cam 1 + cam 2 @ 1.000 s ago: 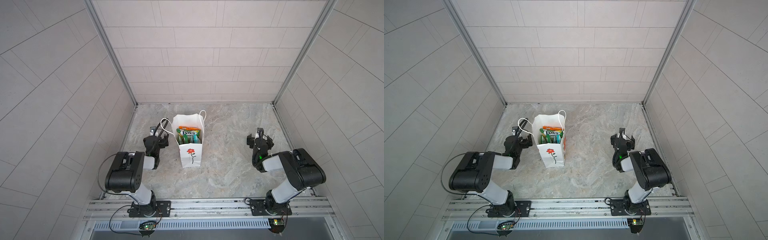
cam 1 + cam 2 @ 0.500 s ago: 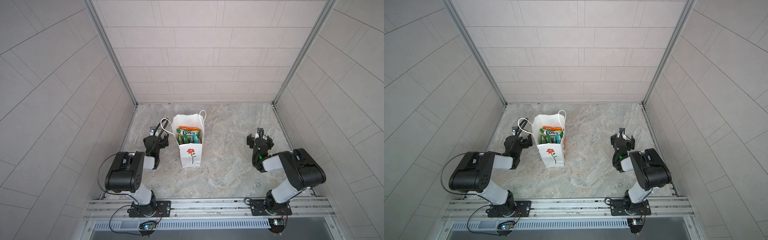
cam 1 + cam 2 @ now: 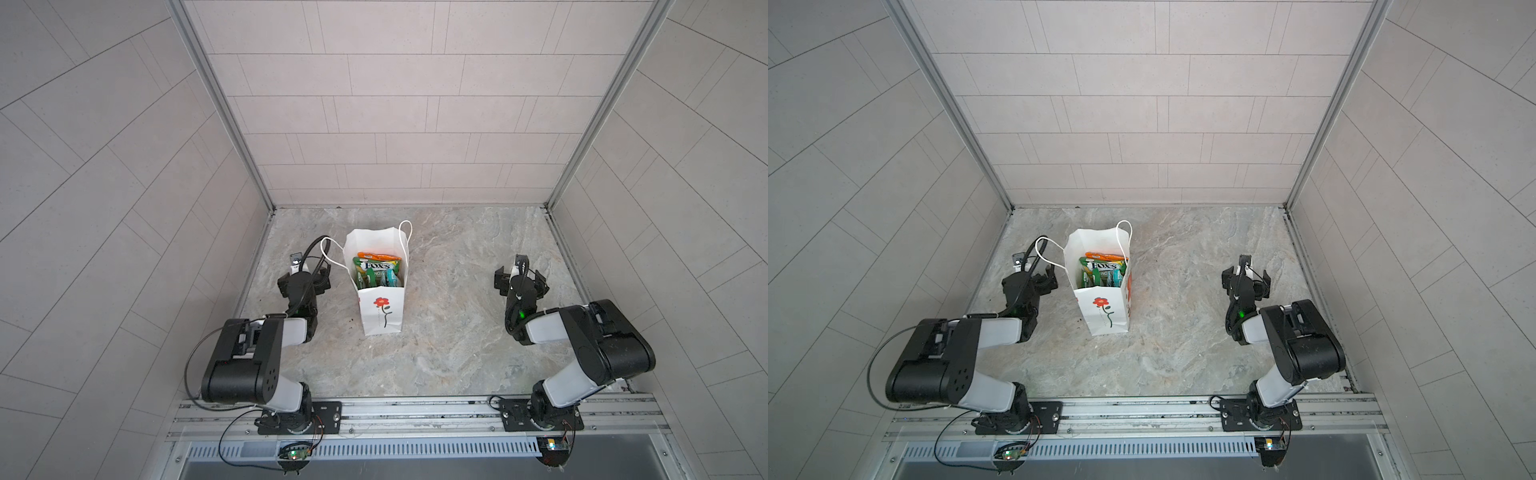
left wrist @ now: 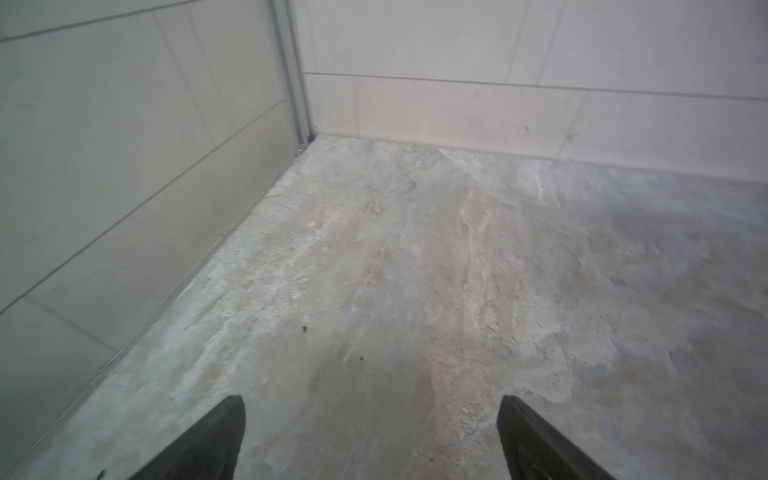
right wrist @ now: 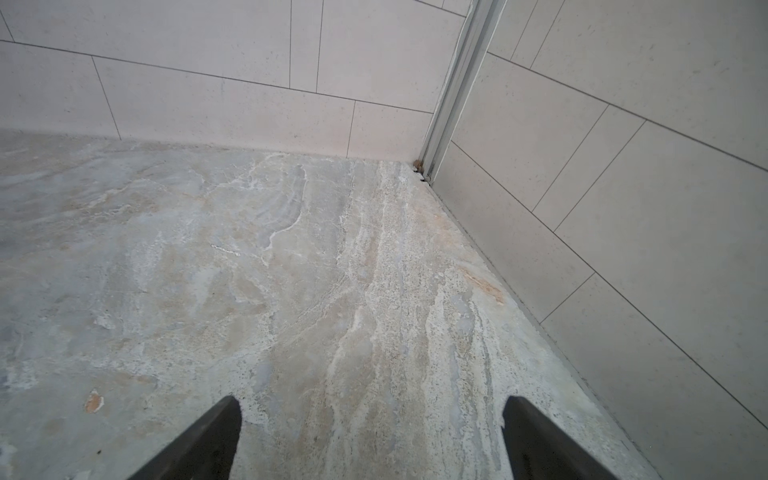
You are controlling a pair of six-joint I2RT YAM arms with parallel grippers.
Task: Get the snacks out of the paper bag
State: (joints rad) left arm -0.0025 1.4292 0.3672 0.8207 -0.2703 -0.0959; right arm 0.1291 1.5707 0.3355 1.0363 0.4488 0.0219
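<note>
Snacks (image 3: 376, 268) crowd the upright white paper bag (image 3: 392, 320).

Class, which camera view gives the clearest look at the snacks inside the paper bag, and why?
Either top view: both look down into the open mouth of the paper bag, where the snacks stand with FOX'S readable. Neither wrist view shows them, only floor and tiled walls.

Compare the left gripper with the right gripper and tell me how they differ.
The left gripper sits close beside the paper bag; the right gripper stands far from it. The left gripper faces the back left corner, the right gripper the back right corner. Both are open and hold nothing.
</note>
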